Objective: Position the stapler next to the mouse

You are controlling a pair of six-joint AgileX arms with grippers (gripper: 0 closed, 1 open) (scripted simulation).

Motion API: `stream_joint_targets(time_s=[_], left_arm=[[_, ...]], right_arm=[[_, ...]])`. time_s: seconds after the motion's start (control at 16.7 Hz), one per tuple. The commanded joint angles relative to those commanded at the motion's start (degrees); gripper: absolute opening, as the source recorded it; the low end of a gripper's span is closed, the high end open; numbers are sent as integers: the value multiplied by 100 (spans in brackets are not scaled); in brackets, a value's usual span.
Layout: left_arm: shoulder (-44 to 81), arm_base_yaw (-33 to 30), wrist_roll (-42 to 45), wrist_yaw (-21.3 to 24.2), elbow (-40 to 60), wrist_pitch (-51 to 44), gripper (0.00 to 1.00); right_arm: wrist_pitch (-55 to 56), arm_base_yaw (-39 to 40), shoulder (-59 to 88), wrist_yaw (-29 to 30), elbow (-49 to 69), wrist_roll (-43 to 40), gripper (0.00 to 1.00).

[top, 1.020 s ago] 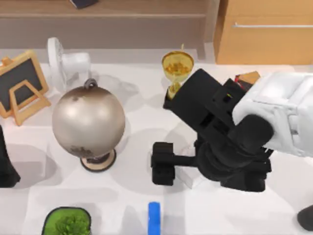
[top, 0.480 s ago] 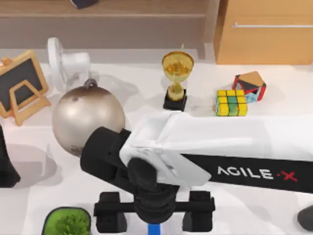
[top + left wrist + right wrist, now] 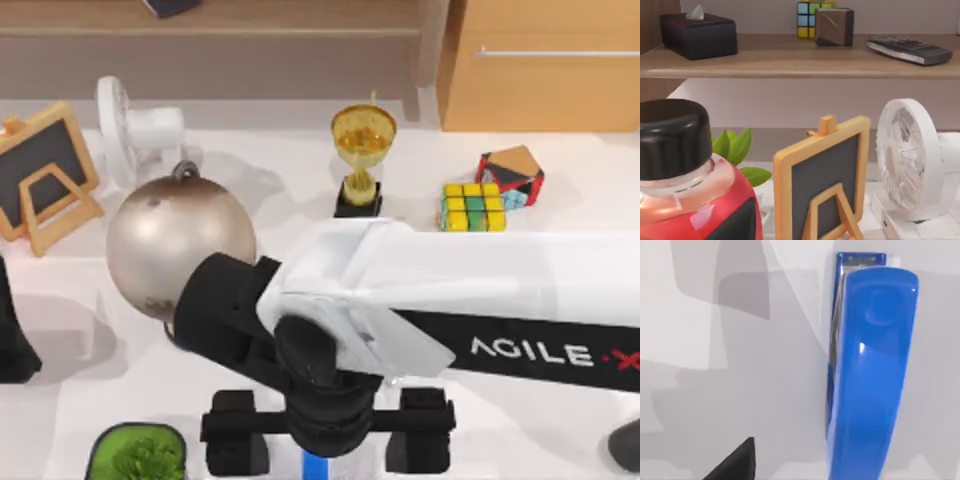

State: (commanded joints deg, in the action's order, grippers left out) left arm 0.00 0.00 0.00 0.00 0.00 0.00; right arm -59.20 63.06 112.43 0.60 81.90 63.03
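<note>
The stapler (image 3: 315,468) is a bright blue bar at the table's front edge, mostly covered by my right arm in the top view. The right wrist view looks straight down on the stapler (image 3: 870,375) as it lies flat on the white table. My right gripper (image 3: 325,452) hangs directly above it and is open, its two black finger blocks spread wide to either side. One dark fingertip (image 3: 735,465) is well clear of the stapler's side. The mouse (image 3: 628,445) is a dark rounded lump at the front right edge. My left arm (image 3: 12,330) is parked at the left edge.
A silver globe (image 3: 180,245) stands left of my right arm, and a potted plant (image 3: 138,455) is front left. Across the back are a chalkboard easel (image 3: 45,175), a fan (image 3: 135,130), a gold trophy (image 3: 362,160) and a colourful cube (image 3: 472,208). The left wrist view has a red bottle (image 3: 690,200).
My right arm swung from the table's middle right to the front centre and now hangs over the stapler. In the last half second it shifted slightly right. The stapler has not moved.
</note>
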Motion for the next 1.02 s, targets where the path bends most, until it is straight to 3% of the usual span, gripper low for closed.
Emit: stream_joint_targets(time_s=[0.24, 0.66, 0.96, 1.02], left_arm=[[0, 0, 0, 0, 0, 0, 100], [0, 0, 0, 0, 0, 0, 100], [0, 0, 0, 0, 0, 0, 100], [0, 0, 0, 0, 0, 0, 100]], right_arm=[[-166, 27, -392, 4, -218, 18, 100], [1094, 10, 635, 7, -462, 20, 100], [1211, 22, 750, 8, -442, 29, 100], [1211, 22, 750, 8, -442, 29, 92]])
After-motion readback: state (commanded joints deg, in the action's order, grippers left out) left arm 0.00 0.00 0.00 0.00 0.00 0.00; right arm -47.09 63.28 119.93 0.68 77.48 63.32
